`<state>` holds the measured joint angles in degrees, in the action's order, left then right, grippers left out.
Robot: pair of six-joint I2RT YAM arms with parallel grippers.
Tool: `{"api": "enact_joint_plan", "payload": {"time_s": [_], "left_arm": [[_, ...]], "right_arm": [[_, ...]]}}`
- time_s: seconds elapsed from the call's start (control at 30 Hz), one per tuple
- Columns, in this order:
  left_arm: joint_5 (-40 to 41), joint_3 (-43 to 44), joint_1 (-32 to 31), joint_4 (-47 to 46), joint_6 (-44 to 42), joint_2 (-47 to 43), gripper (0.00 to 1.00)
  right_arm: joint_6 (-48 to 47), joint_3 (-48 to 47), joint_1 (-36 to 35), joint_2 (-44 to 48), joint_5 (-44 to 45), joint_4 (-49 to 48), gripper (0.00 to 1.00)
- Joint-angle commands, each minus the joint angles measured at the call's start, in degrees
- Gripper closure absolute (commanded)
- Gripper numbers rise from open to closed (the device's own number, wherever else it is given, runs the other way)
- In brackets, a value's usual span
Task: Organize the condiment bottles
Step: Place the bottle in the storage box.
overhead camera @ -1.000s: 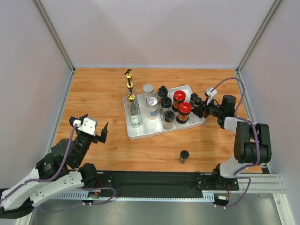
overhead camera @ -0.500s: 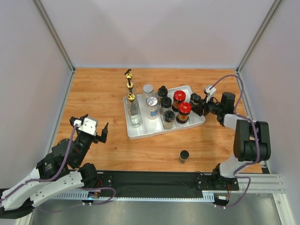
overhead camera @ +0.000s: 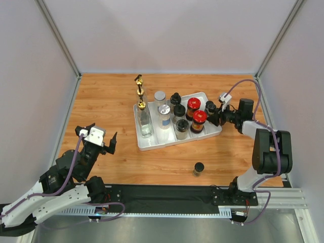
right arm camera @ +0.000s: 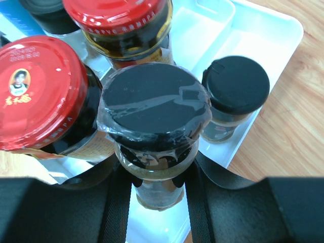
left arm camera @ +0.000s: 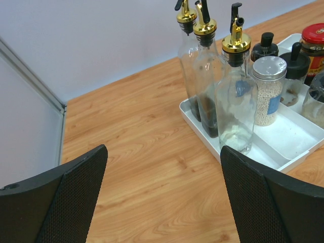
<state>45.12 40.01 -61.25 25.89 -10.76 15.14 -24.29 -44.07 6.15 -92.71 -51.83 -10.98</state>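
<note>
The condiment bottles stand in a white divided tray [overhead camera: 152, 146]: gold-spouted clear bottles [overhead camera: 144, 120] on its left, silver-lidded jars [overhead camera: 164, 112] beside them, then black-capped ones [overhead camera: 179, 111] and red-lidded jars [overhead camera: 199, 118]. My right gripper [overhead camera: 216, 117] is shut on a small black-capped spice jar [right arm camera: 154, 104], holding it upright over the tray's right end. A second black-capped jar [right arm camera: 238, 86] stands just beyond it, and the red lids [right arm camera: 38, 91] sit to its left. One more black-capped jar [overhead camera: 199, 167] stands alone on the table. My left gripper [overhead camera: 104, 144] is open over bare wood, left of the tray.
In the left wrist view the gold-spouted bottles [left arm camera: 235, 96] and a silver-lidded jar [left arm camera: 268, 88] crowd the tray [left arm camera: 298, 147] at upper right. Grey walls enclose the wooden table on three sides. A black rail runs along its near edge.
My right gripper has stayed in place with the spice jar, over the tray's right end. The left arm has not moved.
</note>
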Motion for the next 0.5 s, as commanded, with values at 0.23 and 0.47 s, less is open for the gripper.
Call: {"api": "enact_joint_plan", "payload": {"time_s": [0.23,0.47], "left_arm": [[0.84,-0.19,0.43,-1.54,0.04,-0.63,0.0],[0.84,-0.2,0.52,-1.63,0.13,-0.55,0.0]], "right_arm": [[-14.55,-8.31,0.61,0.42,-9.07,15.02,0.65],[-18.67,-5.5,1.05,4.09,-10.82,19.58,0.64]]}}
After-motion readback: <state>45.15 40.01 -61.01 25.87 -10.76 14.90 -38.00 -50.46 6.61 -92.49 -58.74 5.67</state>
